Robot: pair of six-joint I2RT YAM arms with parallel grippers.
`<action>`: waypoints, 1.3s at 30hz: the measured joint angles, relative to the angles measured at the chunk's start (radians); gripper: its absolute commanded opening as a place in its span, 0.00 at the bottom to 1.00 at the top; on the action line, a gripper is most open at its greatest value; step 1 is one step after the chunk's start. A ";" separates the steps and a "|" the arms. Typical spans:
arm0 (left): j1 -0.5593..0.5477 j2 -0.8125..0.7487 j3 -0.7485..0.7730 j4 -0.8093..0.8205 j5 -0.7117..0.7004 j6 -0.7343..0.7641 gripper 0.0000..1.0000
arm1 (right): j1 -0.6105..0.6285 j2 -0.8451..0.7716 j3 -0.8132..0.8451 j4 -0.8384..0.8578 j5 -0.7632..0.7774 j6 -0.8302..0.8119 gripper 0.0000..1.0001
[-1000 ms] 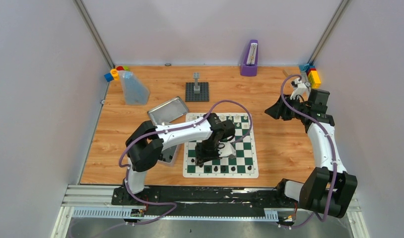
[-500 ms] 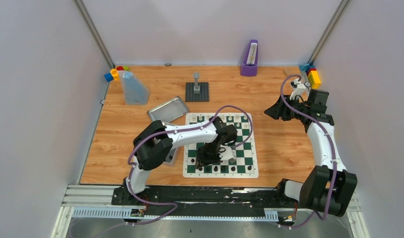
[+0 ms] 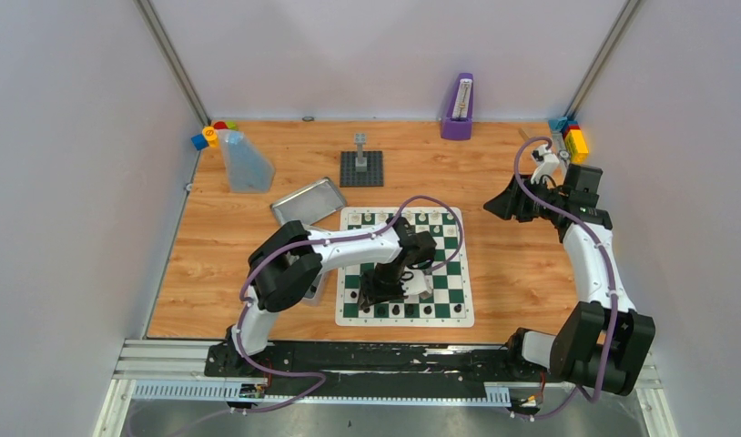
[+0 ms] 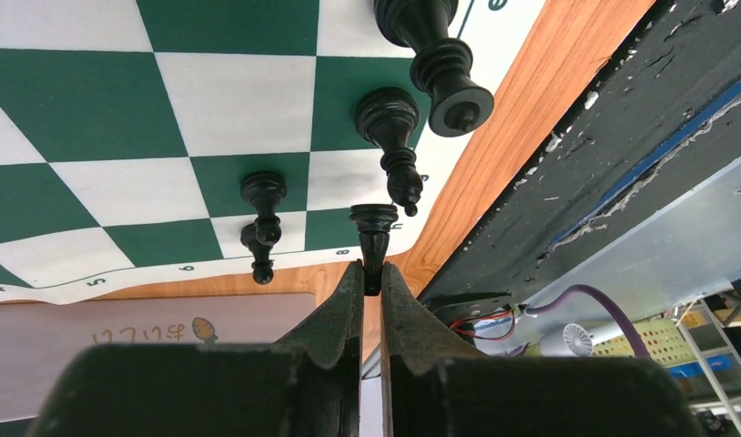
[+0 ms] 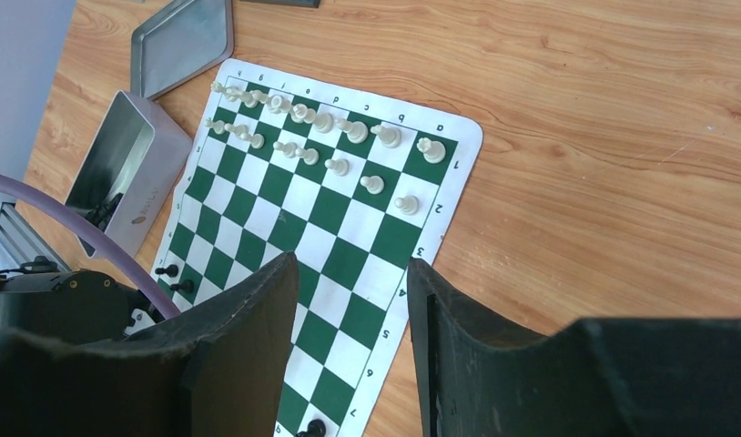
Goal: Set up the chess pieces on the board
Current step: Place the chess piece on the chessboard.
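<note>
Left gripper (image 4: 371, 273) is clenched on the thin tip of a black piece (image 4: 373, 226). Its base looks down on the square next to the corner one at the board's (image 4: 239, 91) near edge. Risk: release off-vertical, or a finger dragging on retreat, tips it into the bishop (image 4: 391, 137) just beside. Right gripper (image 5: 349, 273) is spread and empty, off to the side.

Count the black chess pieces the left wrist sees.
5: one piece pinched between the left fingers near the board's corner, two taller pieces along the edge row, two pawns one row in. Others may be hidden.
</note>
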 measured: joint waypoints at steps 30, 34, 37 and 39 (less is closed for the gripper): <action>0.000 0.034 0.000 0.006 -0.024 -0.008 0.27 | 0.000 0.011 -0.003 -0.003 -0.011 -0.003 0.48; 0.000 0.034 0.000 0.005 -0.023 -0.008 0.31 | 0.000 0.011 -0.003 -0.005 -0.011 -0.003 0.48; 0.000 0.034 0.003 0.004 -0.023 -0.008 0.36 | 0.000 0.012 -0.003 -0.005 -0.011 -0.003 0.48; 0.000 0.034 0.011 0.003 -0.023 -0.008 0.39 | 0.000 0.013 -0.003 -0.006 -0.011 -0.003 0.48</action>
